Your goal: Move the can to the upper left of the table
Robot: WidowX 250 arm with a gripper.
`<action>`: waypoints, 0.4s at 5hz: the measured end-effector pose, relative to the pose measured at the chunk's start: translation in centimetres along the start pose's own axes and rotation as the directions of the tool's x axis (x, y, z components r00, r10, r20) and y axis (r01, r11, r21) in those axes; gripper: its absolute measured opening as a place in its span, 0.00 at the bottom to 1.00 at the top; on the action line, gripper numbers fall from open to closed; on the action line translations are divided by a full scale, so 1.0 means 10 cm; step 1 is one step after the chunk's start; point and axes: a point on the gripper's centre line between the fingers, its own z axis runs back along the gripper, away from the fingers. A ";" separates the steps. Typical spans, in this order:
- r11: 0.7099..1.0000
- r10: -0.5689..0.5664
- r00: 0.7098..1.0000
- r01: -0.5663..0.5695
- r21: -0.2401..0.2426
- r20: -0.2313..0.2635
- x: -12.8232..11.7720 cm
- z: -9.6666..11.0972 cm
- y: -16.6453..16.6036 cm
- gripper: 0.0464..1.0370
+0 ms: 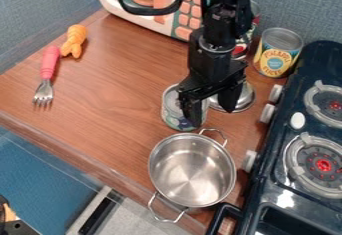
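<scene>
Down at the near end, a two-handled steel pot (192, 176) sits beside the dark stove (264, 191), with the silver-topped can (172, 111) upright just behind it, right of the table's middle. Over that can hangs the black gripper (212, 114), its claw spread, one finger across the can's right side and the other in front of a shiny metal bowl (246, 99); whether it touches either, I can't tell. Off at the upper left lie a red-handled fork (49, 66) and an orange toy (75, 38).

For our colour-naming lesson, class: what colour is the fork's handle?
The fork's handle is pinkish red, seen best in the camera view.
</scene>
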 end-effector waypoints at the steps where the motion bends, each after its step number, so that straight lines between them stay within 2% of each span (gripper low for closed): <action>1: 0.999 0.030 1.000 -0.030 0.025 -0.003 0.08 -0.07 0.13 0.96; 2: 0.997 0.061 0.998 -0.061 0.047 -0.003 0.16 -0.11 0.24 0.96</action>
